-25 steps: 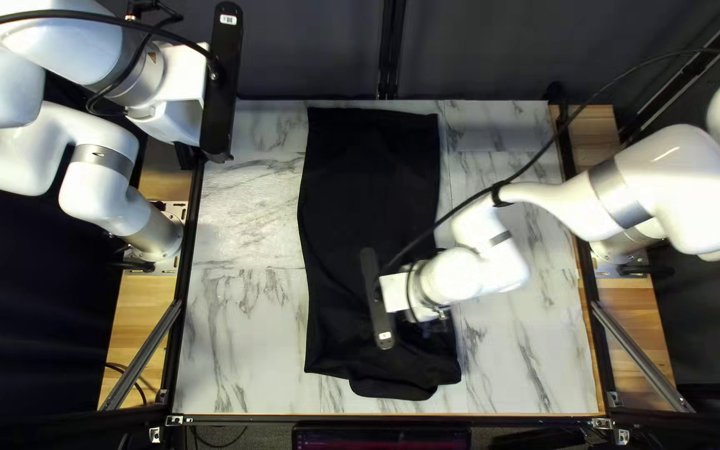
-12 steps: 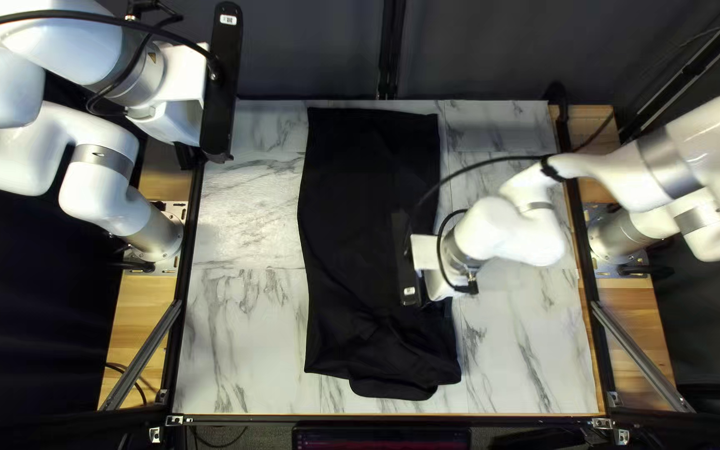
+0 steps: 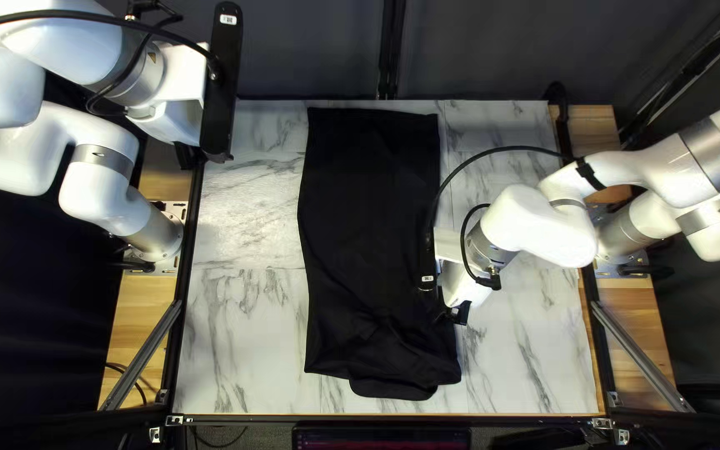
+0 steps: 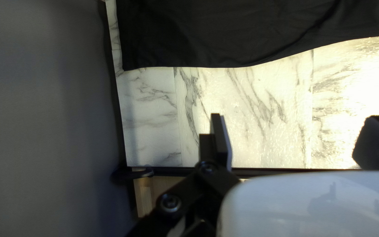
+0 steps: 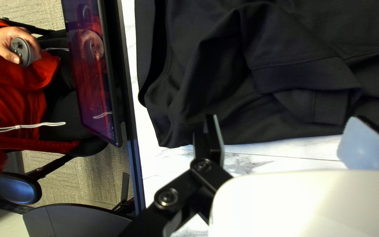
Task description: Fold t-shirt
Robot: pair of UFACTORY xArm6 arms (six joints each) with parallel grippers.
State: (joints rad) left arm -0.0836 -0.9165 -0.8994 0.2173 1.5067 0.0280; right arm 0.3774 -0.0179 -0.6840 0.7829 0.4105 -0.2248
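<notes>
Right wrist view: right gripper (image 5: pixel 286 118) wide, t-shirt (image 5: pixel 224 74) at its twelve o'clock; smooth wrinkles before pinching. Left gripper (image 4: pixel 295 116) also wide.

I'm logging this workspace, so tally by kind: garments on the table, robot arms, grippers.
Garments: 1 (black t-shirt)
Robot arms: 2 (left arm, right arm)
Grippers: 2 (left gripper, right gripper)
Total: 5
</notes>
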